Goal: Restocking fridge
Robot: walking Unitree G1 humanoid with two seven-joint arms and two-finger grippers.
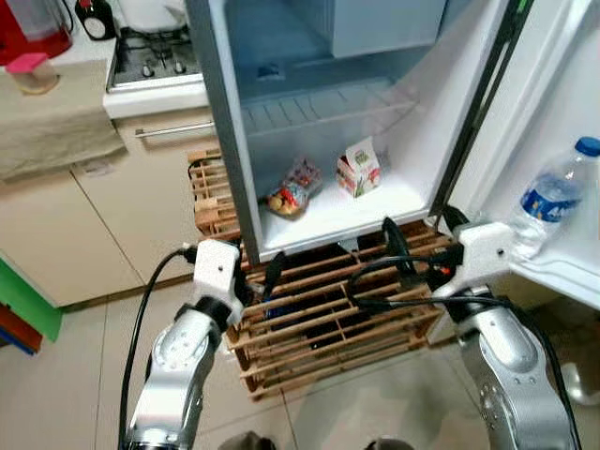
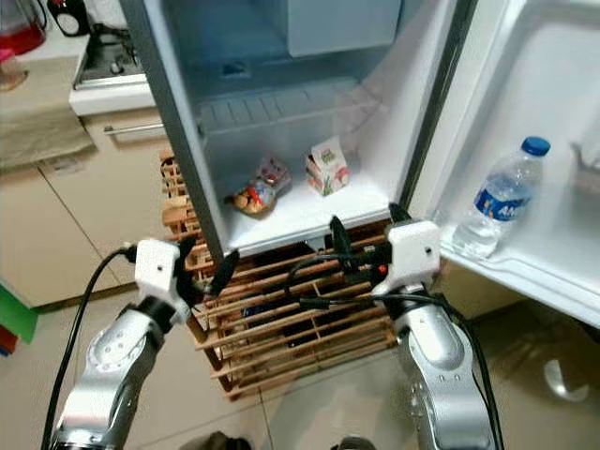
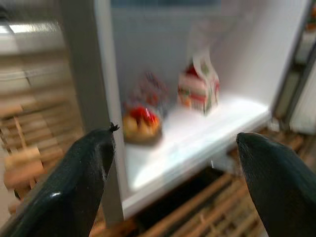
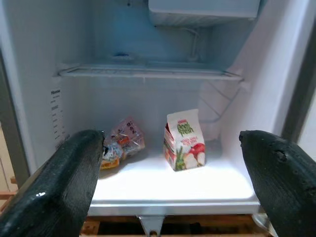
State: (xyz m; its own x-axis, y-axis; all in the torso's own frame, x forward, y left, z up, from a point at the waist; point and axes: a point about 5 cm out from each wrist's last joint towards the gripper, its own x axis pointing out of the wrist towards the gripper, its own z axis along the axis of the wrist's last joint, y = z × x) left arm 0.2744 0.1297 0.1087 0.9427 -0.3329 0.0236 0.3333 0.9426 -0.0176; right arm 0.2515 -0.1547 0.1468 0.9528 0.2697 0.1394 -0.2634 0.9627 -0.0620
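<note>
A wooden crate (image 1: 319, 323) stands on the tiled floor (image 1: 66, 375). To the left of the crate are beige cabinets (image 1: 122, 216) with a metal handle (image 1: 173, 128). Above the cabinets, further from the crate, there is a stove (image 1: 155, 61). A beige cloth (image 1: 56, 122) hangs left of the stove, and a pink-lidded jar (image 1: 33, 72) stands on it.
</note>
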